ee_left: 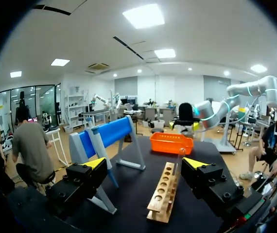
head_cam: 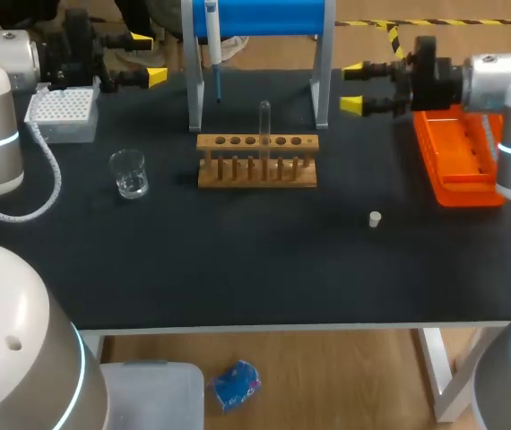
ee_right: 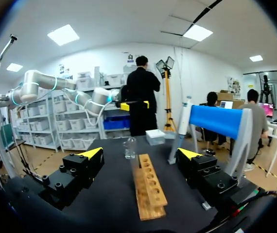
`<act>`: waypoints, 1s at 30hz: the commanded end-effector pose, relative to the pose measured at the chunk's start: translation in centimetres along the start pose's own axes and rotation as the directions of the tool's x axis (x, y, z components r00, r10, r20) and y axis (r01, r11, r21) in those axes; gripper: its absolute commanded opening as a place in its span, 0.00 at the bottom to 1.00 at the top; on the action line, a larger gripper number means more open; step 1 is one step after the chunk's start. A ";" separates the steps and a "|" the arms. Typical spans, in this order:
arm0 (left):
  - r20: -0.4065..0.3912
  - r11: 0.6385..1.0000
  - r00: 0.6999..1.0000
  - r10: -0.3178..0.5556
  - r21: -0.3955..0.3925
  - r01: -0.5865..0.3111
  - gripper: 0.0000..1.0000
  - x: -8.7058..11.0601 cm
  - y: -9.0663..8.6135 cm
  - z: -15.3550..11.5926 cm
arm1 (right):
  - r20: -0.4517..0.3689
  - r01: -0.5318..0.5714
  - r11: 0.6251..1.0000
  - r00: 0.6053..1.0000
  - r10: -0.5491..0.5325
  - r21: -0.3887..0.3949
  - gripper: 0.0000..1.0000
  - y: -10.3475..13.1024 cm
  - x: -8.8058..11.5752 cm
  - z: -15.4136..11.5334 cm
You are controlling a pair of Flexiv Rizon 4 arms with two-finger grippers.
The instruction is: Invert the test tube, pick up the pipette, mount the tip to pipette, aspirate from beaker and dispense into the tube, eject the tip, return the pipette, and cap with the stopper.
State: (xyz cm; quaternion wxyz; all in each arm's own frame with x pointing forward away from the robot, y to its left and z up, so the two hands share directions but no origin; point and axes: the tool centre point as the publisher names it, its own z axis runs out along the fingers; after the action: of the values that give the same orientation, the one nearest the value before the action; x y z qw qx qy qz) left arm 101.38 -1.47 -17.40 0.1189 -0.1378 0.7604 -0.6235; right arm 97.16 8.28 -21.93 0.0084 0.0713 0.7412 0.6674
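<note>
Head view has the test tube (head_cam: 264, 125) standing upright in the wooden rack (head_cam: 257, 161), between my two claws and well apart from both. My left claw (head_cam: 146, 58) and right claw (head_cam: 352, 86) each hang wide open, holding nothing, yellow tips turned inward toward the rack.

Risk, as I judge it: the tube is thin clear glass, so a squeeze off its middle could let it slip or twist while I turn it over, and too hard a pinch might crack it. Lifting it at a slant could drag the rack across the table (head_cam: 238, 260). The pipette (head_cam: 212, 45) hangs on the blue stand (head_cam: 255, 18) just behind the rack, so either claw coming in could knock it or catch a stand leg.

Nearer my left claw sit the beaker (head_cam: 129, 173) and tip box (head_cam: 63, 112). The stopper (head_cam: 375, 219) lies loose nearer my right claw and could roll if nudged.

No label or writing is legible to me on any of these.
</note>
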 end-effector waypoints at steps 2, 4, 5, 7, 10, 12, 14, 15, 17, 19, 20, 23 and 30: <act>-0.004 1.000 1.000 0.001 0.000 -0.001 1.00 -0.1 0.1 0.0 | -0.248 0.011 0.998 0.969 -0.024 -0.054 1.00 -1.9 -1.1 3.8; -0.004 1.000 1.000 0.001 0.000 -0.001 1.00 -0.1 0.1 0.0 | -0.275 0.034 0.998 0.960 -0.049 -0.058 1.00 -2.2 -0.7 5.0; -0.004 1.000 1.000 0.001 0.000 -0.001 1.00 -0.1 0.1 0.0 | -0.280 0.046 0.998 0.958 -0.059 -0.052 1.00 -2.4 -0.5 5.5; -0.004 1.000 1.000 0.001 0.000 -0.001 1.00 -0.1 0.1 0.0 | -0.287 0.095 0.994 0.952 -0.106 -0.054 1.00 -2.7 -0.1 6.6; -0.004 1.000 1.000 0.001 0.000 -0.001 1.00 -0.1 0.1 0.0 | -0.287 0.155 0.986 0.943 -0.166 -0.061 1.00 -3.0 0.5 7.8; -0.004 1.000 1.000 0.001 0.000 -0.001 1.00 -0.1 0.1 0.0 | -0.286 0.159 0.984 0.942 -0.174 -0.075 1.00 -3.1 0.9 8.3; -0.004 1.000 1.000 0.001 0.000 -0.001 1.00 -0.1 0.1 0.0 | -0.275 0.183 0.979 0.941 -0.200 -0.086 1.00 -3.3 1.1 8.8; -0.004 1.000 1.000 0.001 0.000 -0.001 1.00 -0.1 0.1 0.0 | -0.275 0.182 0.979 0.940 -0.200 -0.088 1.00 -3.3 1.4 9.1; -0.004 1.000 1.000 0.001 0.000 -0.001 1.00 -0.1 0.1 0.0 | -0.264 0.181 0.979 0.944 -0.200 -0.093 1.00 -3.4 1.6 9.5; -0.004 1.000 1.000 0.001 0.000 -0.001 1.00 -0.1 0.1 0.0 | -0.264 0.180 0.979 0.944 -0.200 -0.100 1.00 -3.4 1.8 9.9; -0.004 1.000 1.000 0.001 0.000 -0.001 1.00 -0.1 0.1 0.0 | -0.261 0.181 0.978 0.944 -0.202 -0.102 1.00 -3.4 2.0 10.0; -0.004 1.000 1.000 0.001 0.000 -0.001 1.00 -0.1 0.1 0.0 | -0.261 0.180 0.978 0.944 -0.203 -0.108 1.00 -3.5 2.4 10.5; -0.004 1.000 1.000 0.001 0.000 -0.001 1.00 -0.1 0.1 0.0 | -0.269 0.164 0.981 0.945 -0.185 -0.100 1.00 -4.0 3.2 11.7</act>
State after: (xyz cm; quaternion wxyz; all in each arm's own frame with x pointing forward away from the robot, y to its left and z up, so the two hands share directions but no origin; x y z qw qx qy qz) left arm 101.39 -1.47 -17.41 0.1189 -0.1377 0.7602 -0.6237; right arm 94.95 19.33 -26.74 -0.0346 -0.0905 0.7127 0.6948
